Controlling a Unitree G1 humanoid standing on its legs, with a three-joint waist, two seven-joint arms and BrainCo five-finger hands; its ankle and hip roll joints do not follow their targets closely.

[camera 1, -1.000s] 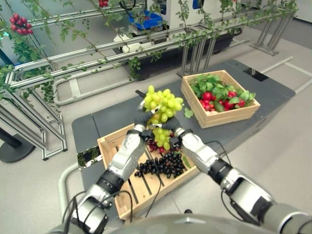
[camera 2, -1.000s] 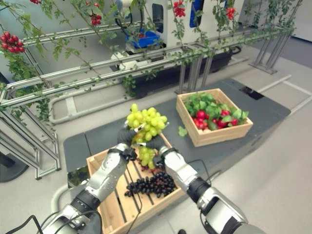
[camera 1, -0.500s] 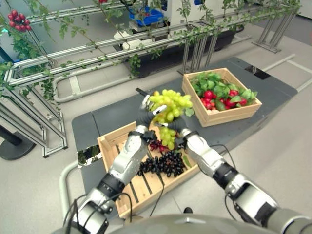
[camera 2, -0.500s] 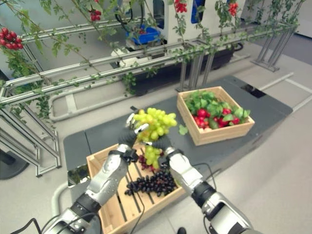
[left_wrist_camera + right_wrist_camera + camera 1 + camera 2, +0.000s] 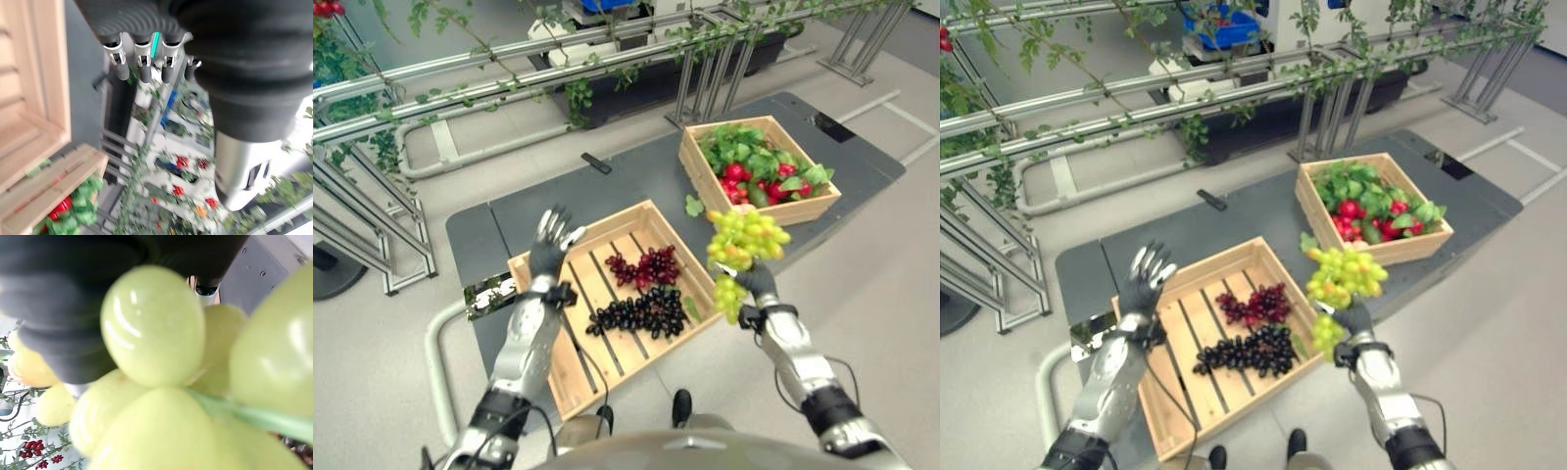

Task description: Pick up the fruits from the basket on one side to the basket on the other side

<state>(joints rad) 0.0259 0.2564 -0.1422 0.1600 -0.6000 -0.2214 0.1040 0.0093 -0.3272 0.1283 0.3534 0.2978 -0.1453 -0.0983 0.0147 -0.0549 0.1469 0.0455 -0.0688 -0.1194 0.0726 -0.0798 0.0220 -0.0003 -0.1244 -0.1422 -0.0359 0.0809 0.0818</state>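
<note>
One right hand (image 5: 760,285) pinches the green grape bunch (image 5: 740,247) low on its stem, the loose, soft, top-heavy fruit piled above it, likely to sway or shed, the fuller basket (image 5: 759,211) just beyond.

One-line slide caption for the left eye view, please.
Right hand holds a green grape bunch between the slatted crate of dark grapes and the far crate; left hand is open.

Dark grey platform (image 5: 607,191), two wooden crates (image 5: 558,348) (image 5: 759,213), small black object (image 5: 597,163)
</note>
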